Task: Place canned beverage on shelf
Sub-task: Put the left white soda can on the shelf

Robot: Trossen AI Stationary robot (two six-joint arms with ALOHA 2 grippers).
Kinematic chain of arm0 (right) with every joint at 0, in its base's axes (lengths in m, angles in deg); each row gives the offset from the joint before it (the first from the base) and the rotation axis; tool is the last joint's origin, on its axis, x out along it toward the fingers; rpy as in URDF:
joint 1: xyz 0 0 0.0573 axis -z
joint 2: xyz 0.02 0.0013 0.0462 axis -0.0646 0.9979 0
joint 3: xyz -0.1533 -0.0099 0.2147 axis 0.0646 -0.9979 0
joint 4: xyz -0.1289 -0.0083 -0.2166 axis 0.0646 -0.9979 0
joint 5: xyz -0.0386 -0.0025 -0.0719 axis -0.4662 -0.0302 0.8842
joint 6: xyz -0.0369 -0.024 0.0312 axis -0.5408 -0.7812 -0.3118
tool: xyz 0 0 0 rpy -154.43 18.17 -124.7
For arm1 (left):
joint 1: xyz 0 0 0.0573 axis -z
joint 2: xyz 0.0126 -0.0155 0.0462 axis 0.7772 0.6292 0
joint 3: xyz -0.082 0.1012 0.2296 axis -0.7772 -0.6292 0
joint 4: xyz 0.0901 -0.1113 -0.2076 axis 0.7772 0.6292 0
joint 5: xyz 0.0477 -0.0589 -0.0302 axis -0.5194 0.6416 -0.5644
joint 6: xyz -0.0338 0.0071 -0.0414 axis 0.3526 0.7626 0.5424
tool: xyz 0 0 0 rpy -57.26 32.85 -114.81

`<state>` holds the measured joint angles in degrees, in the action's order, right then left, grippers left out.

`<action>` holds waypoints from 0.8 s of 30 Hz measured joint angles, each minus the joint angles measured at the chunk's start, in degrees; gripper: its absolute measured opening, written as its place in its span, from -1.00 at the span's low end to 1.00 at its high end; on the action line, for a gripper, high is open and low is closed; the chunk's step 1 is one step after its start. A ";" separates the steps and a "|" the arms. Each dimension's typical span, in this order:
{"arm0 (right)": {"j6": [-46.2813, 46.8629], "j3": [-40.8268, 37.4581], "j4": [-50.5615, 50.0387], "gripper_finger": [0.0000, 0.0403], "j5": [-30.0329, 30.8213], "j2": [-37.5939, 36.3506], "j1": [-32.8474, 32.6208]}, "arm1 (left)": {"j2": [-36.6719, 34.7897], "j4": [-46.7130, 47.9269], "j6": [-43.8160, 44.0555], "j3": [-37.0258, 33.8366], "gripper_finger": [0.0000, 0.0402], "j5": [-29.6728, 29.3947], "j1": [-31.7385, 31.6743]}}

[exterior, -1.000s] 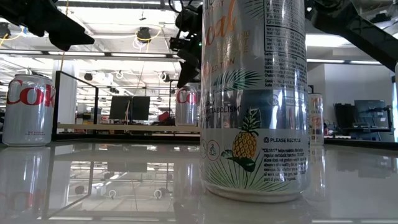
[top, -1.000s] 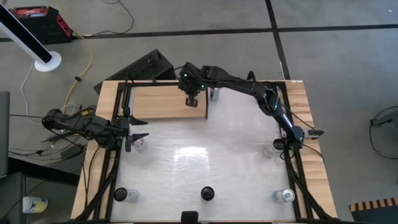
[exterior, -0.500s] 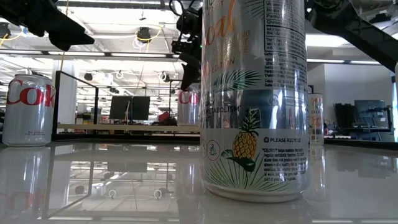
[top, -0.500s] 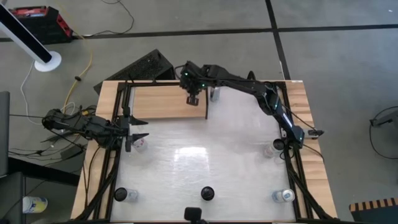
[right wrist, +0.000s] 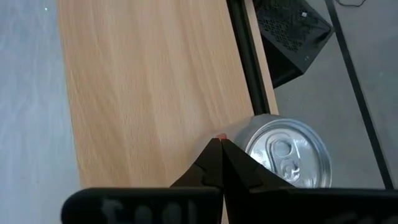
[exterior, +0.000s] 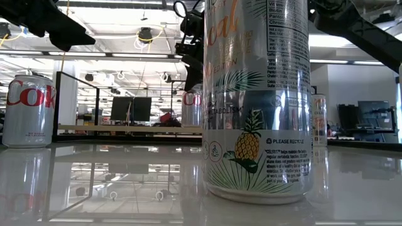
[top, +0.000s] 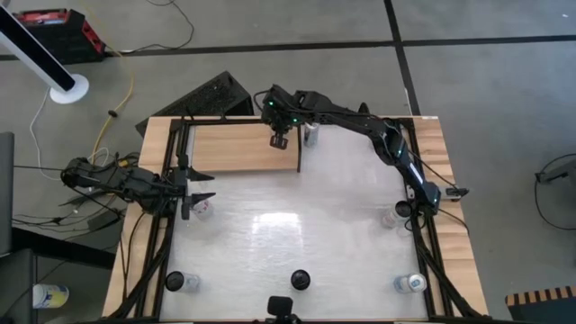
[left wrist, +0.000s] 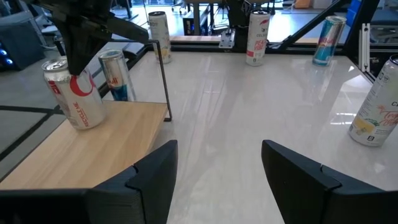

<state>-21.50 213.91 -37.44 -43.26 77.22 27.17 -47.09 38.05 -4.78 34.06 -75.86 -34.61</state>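
So the right end effector [top: 280,139] is hanging over the far right corner of the shelf [top: 236,147], and its two fingers are pinched fully together with nothing between them. The red and silver cola can [left wrist: 74,93] is sitting upright on the wood panel right by that corner, and in the right wrist view its silver top [right wrist: 287,154] is showing just beside the closed fingertips, near the shelf's black rail; I can't tell if they're actually touching it. From the left wrist view the right arm is looming directly above that can, with a blue and silver can [left wrist: 115,76] standing just behind it, off the shelf. The left end effector [top: 200,190] is waiting out at the left edge of the worktop [top: 297,225], fingers spread apart and gripping nothing, with a small can [top: 206,208] just beside it. A tall pineapple-print can [exterior: 256,100] is filling the middle of the low view, and another cola can [exterior: 27,110] is standing off to the side there. More cans are dotted around the glossy worktop, well apart from each other.
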 joint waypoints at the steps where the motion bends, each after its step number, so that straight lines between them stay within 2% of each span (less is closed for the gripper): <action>1: 0.00 0.00 0.37 -0.90 0.00 0.00 0.00 | 0.00 0.02 0.00 0.00 0.09 0.00 0.00; 7: 0.02 -0.03 0.76 -0.90 -0.09 -0.41 -0.69 | 0.00 0.00 0.00 0.00 0.09 -0.02 0.00; 13: -0.06 -0.02 -2.13 -0.87 -0.44 -4.95 -4.34 | 0.00 0.00 0.02 0.00 0.09 -0.02 0.00; 20: 1.71 -0.02 -13.31 -0.87 -0.44 -13.11 -10.48 | 0.01 0.12 1.34 0.00 0.09 -0.01 0.01; 24: 7.66 0.03 -22.78 -0.87 -0.44 -17.97 -15.10 | 0.90 1.66 10.80 1.46 0.09 0.42 0.00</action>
<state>-13.85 213.93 -60.22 -43.70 59.25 12.06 -46.19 39.71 6.02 35.52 -75.44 -34.61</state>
